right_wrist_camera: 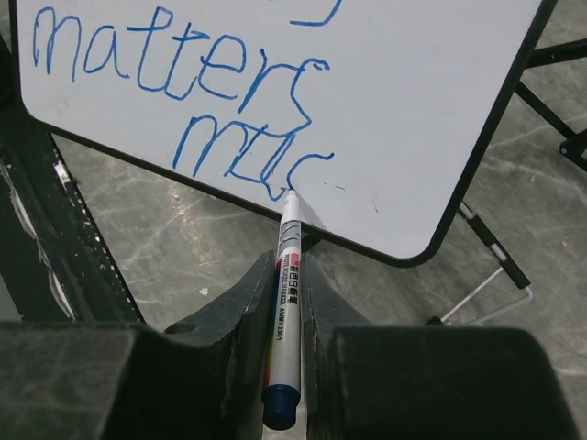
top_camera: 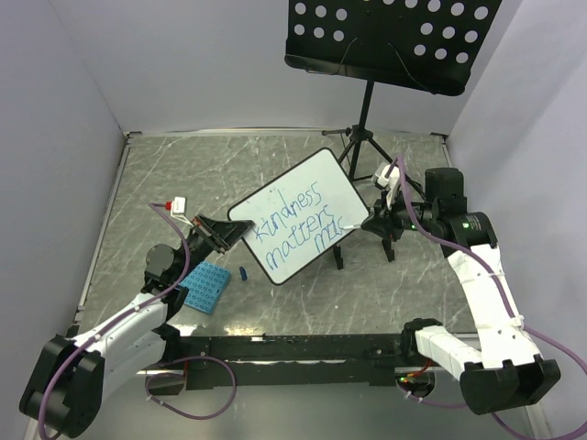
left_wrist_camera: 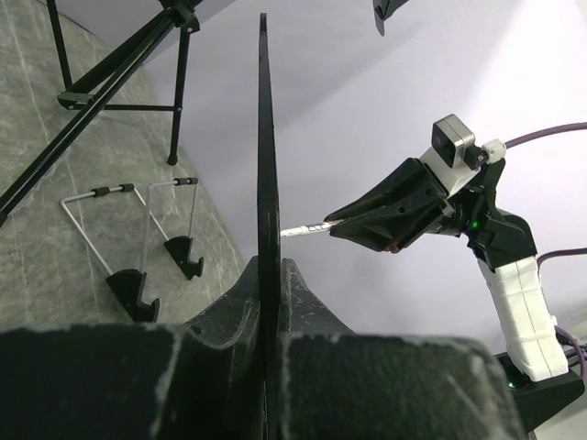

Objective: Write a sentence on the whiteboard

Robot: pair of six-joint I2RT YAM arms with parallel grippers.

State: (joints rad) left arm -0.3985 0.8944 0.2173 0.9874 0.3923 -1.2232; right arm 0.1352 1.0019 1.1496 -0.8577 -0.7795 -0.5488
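The right tool (right_wrist_camera: 290, 293) is gripping the marker (right_wrist_camera: 286, 252), tip touching the whiteboard (right_wrist_camera: 422, 101) at the last letter of the sentence (top_camera: 292, 225), bare board lying rightward, while the left tool (left_wrist_camera: 271, 280) is clamping the board's edge.

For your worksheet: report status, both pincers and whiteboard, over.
Left pincer shut on whiteboard edge. Right pincer shut on marker, tip at unfinished sentence. Nothing blocking.

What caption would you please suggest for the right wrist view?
Right gripper holds a marker, tip on the whiteboard at the end of the blue sentence.
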